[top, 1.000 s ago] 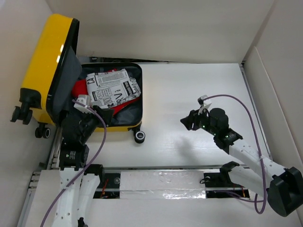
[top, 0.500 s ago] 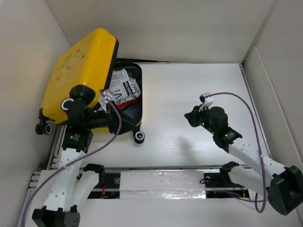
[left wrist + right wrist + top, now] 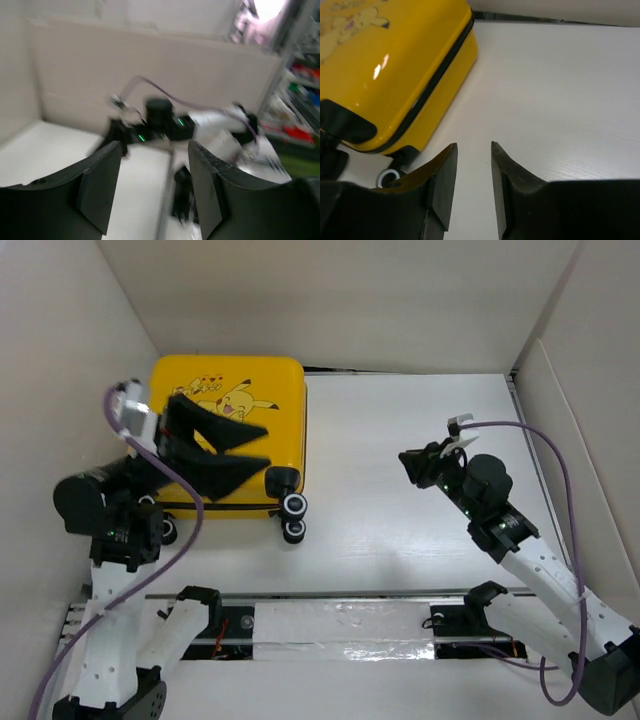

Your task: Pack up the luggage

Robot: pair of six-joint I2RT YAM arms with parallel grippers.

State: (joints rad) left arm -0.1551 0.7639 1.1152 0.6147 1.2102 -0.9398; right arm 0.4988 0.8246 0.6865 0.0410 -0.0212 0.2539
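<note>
The luggage (image 3: 285, 420), a bright-yellow hard-shell suitcase, lies shut and flat at the table's far left, Pikachu face up. Its black wheels (image 3: 294, 506) point toward the near edge. My left gripper (image 3: 262, 445) is open and empty, raised above the lid. In the blurred left wrist view its jaws (image 3: 155, 150) stand wide apart, facing across the table toward the right arm (image 3: 160, 122). My right gripper (image 3: 412, 468) is open and empty over the bare table, well right of the suitcase. The right wrist view shows the jaws (image 3: 474, 146) apart, with the suitcase (image 3: 395, 65) and its black zipper band ahead to the left.
White walls (image 3: 350, 300) enclose the table at the back and on both sides. A metal rail (image 3: 340, 620) runs along the near edge between the arm bases. A suitcase wheel (image 3: 389, 176) sits well left of my right gripper.
The suitcase lid has swung down from upright to fully shut. My left gripper has let go and lifted above the lid. The right gripper shifted slightly up and right.
</note>
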